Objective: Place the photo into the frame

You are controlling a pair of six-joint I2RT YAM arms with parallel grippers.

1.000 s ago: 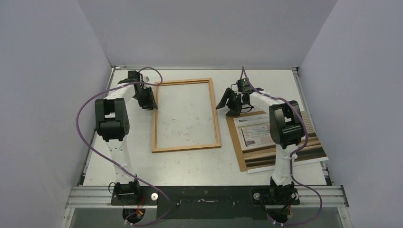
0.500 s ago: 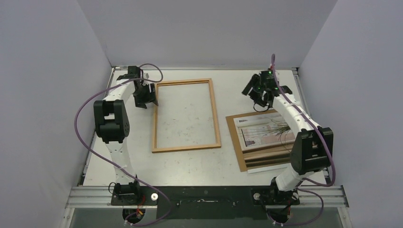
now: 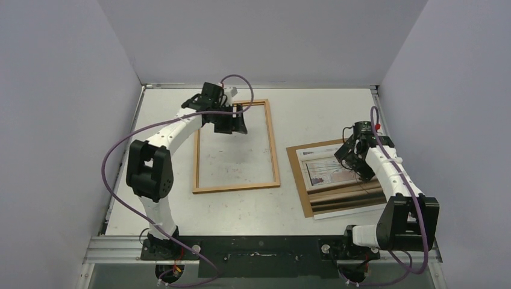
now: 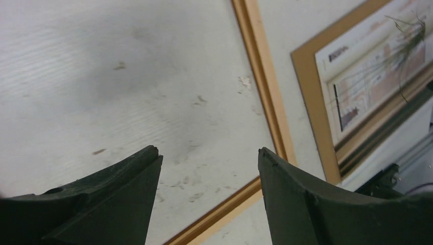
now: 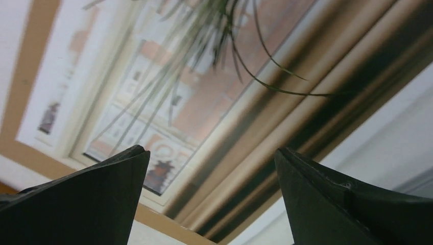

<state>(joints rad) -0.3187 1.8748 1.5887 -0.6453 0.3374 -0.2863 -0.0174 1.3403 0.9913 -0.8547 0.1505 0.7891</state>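
Firstly, table (image 3: 241, 208): flat white top, matt, finely ribbed close up, marked with grey scuffs and small dark specks.

Frame (image 3: 275, 150): thin rectangle of orange-brown wood, narrow smooth rails, lying flat left of the table's middle with its long sides running away from the arms. Bare tabletop shows through its opening.

Backing panel (image 3: 299, 177): stiff flat brown board, rectangular, lying on the right side of the table near the frame, slightly skewed to it.

Photo (image 3: 328, 171): glossy rectangular print, picture side up, lying on the backing panel with a brown margin showing along the panel's left and far edges. Thin green grass blades over beige and reddish-brown window tones, with darker bands towards its near edge. It is outside the frame, to its right.

Left gripper (image 4: 209, 153): two dark, matt, wedge-shaped fingers, spread apart with nothing between them, held over the frame's opening at the far end.

Right gripper (image 5: 212, 153): the same dark fingers, spread wide and empty, poised above the photo's grass blades; it is clear of the print.
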